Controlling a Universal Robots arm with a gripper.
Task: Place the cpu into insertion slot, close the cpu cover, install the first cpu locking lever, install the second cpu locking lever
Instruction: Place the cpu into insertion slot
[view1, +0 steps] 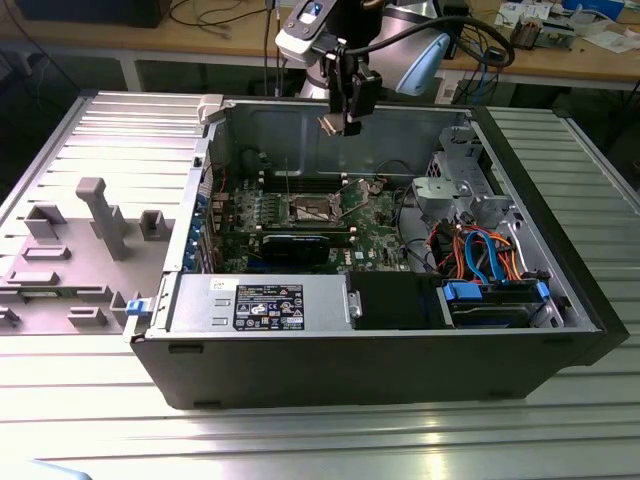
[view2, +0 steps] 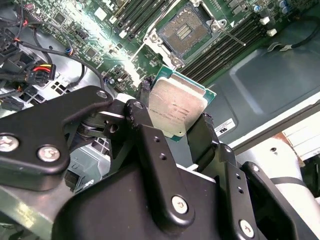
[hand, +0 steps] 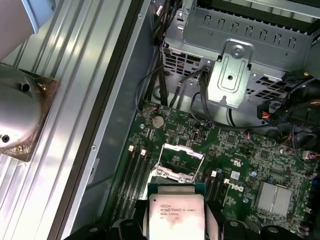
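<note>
My gripper (view1: 342, 118) hangs above the open computer case, shut on the cpu (view1: 333, 124), a flat square chip with a dull silver top. In both wrist views the cpu (view2: 175, 106) (hand: 177, 214) is pinched at two opposite edges between black fingers (view2: 204, 131), well above the board. The insertion slot (view1: 311, 210) (view2: 187, 29) (hand: 176, 162) lies uncovered on the green motherboard, almost straight below the chip, its dark centre showing. The cpu cover (view1: 360, 187) stands raised at the slot's right edge in the exterior view, and thin wire levers stick up beside it.
A long black card (view1: 305, 243) lies just in front of the slot. A power supply (view1: 262, 302) fills the case's near side, while a metal drive cage (view1: 462, 190) and coloured cables (view1: 480, 255) crowd the exterior view's right. A grey fixture plate (view1: 90, 235) sits outside the case.
</note>
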